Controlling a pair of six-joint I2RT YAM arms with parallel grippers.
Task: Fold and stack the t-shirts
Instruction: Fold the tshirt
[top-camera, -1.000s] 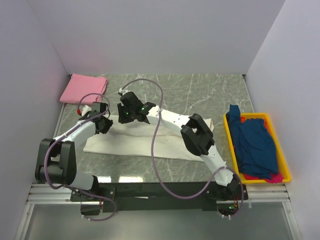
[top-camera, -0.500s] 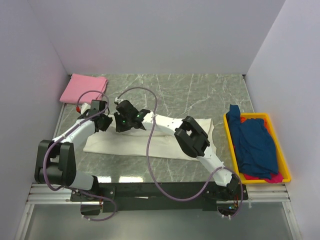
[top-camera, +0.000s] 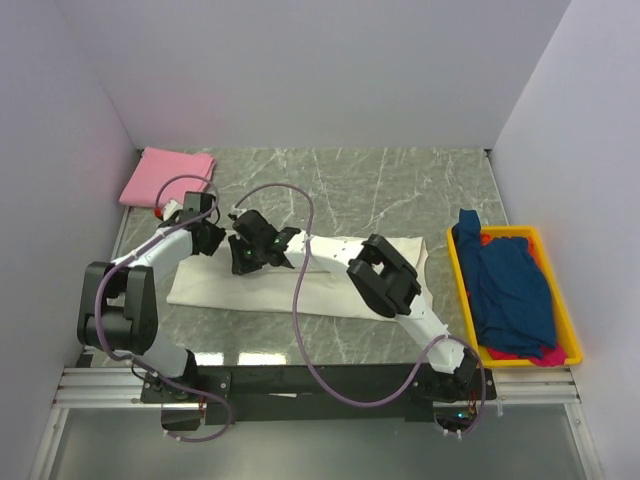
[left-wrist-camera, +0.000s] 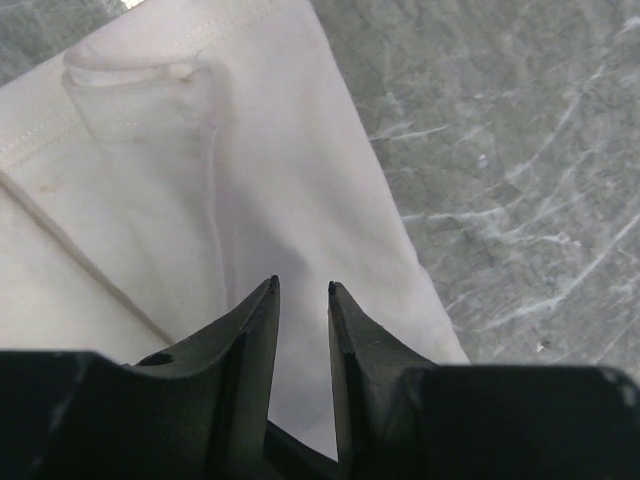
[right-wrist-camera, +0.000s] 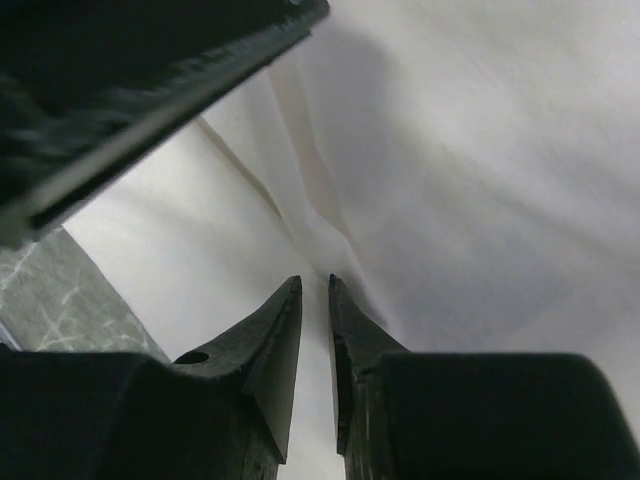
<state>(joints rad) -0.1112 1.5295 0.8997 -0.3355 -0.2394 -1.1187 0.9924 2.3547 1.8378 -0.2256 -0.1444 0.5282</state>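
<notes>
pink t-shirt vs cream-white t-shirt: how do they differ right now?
Fold: the pink t-shirt is a compact folded square, while the cream-white t-shirt is a long band, only partly folded.
Place: pink sits at the far-left corner, and cream-white lies across mid-table.
Footprint: cream-white covers far more surface than pink.
Both lie flat on the marble table.

Both arms are built of white links and chunky black joints, the left arm (top-camera: 150, 248) at centre left and the right arm (top-camera: 432, 325) at lower right. A purple cable (top-camera: 296, 300) loops along each, above a black rail (top-camera: 320, 382) at the bottom. The fingers (left-wrist-camera: 255, 340) are matte black and taper to thin tips.
</notes>
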